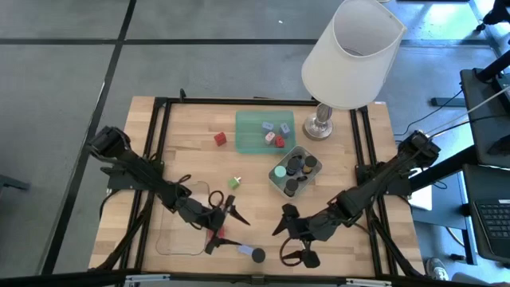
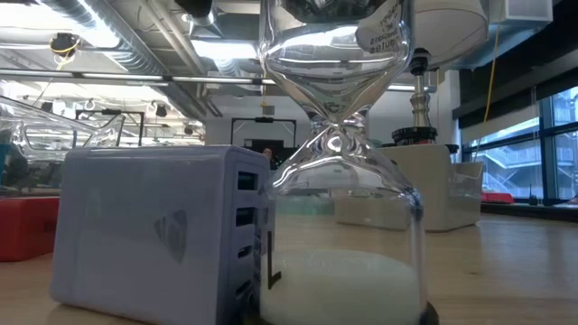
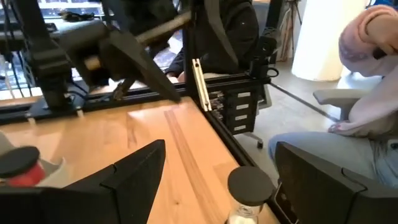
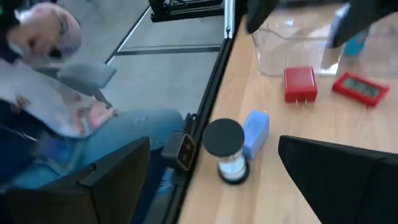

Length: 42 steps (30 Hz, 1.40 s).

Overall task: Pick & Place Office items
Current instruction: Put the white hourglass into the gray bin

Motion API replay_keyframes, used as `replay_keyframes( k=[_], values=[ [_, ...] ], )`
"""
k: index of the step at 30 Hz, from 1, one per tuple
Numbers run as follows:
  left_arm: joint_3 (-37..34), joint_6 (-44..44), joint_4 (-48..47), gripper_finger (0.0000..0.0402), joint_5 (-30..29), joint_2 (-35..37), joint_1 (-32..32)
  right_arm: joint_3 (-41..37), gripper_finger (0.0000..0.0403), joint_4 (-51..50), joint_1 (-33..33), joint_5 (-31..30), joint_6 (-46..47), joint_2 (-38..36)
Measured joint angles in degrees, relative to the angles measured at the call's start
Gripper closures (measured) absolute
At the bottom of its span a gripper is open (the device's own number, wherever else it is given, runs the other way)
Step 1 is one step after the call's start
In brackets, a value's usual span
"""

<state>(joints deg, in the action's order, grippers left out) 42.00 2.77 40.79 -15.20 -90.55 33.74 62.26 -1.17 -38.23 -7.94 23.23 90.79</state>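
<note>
High view, left hand [image 1: 225, 222]: near the front of the tabletop [image 1: 191, 143], fingers apart, holding nothing.
High view, right hand [image 1: 288, 235]: near the front too, fingers apart, holding nothing.
High view, hourglass [image 1: 258, 255]: at the front edge, between the two hands, with a blue plug [image 1: 244, 250] just beside it.
High view, red bits: a red block [image 1: 220, 139] lies alone near the green tray [image 1: 249, 127]; a red bit [image 1: 214, 233] lies by the left hand.
High view, green tray: holds blue and red bits.
High view, grey tray [image 1: 280, 182]: holds black caps and a teal disc [image 1: 280, 171].
High view, green bit [image 1: 235, 182]: alone in the middle.
High view, lamp [image 1: 351, 52]: stands at the back, right of the green tray.
Low view: the hourglass [image 2: 348, 162] stands very close, with white sand at the bottom; the blue plug [image 2: 163, 230] is right beside it.
Left wrist view: fingers [image 3: 134, 171] wide apart; the hourglass [image 3: 247, 193] stands between them at the edge; a person [image 3: 367, 81] sits past the tabletop.
Right wrist view: fingers [image 4: 112, 177] wide apart; the hourglass [image 4: 227, 149] touches the blue plug [image 4: 255, 132]; a red plug [image 4: 300, 84] and a red card [image 4: 359, 87] lie farther off by a clear tray [image 4: 292, 46].
</note>
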Motion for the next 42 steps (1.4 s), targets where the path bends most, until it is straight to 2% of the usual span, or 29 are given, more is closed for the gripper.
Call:
replay_keyframes(
  k=[7, 11, 14, 20, 42],
  values=[
    [3.73, 3.89, 2.81, 0.0100, -0.49, -9.01, -0.59, 0.00, 0.0046, -6.98, -1.18, -0.20, 7.83, -5.45],
    [8.79, 1.93, 2.23, 0.0100, 6.31, -14.42, -0.96, 0.00, 0.0046, -7.48, -1.47, -0.20, 7.86, -6.45],
    [12.63, -0.22, -2.04, 0.0100, 9.30, -16.96, -0.96, 0.00, 0.0046, -8.00, -1.47, -0.18, 7.84, -6.45],
    [18.14, -1.02, -11.38, 0.0100, 9.37, -18.74, -1.00, 0.00, 0.0046, -9.40, -1.47, -0.18, 7.84, -6.45],
    [18.82, 2.48, -14.13, 0.0100, 10.88, -20.12, -1.70, 0.00, 0.0046, -10.25, -1.60, -0.18, 7.63, -6.45]
  ],
)
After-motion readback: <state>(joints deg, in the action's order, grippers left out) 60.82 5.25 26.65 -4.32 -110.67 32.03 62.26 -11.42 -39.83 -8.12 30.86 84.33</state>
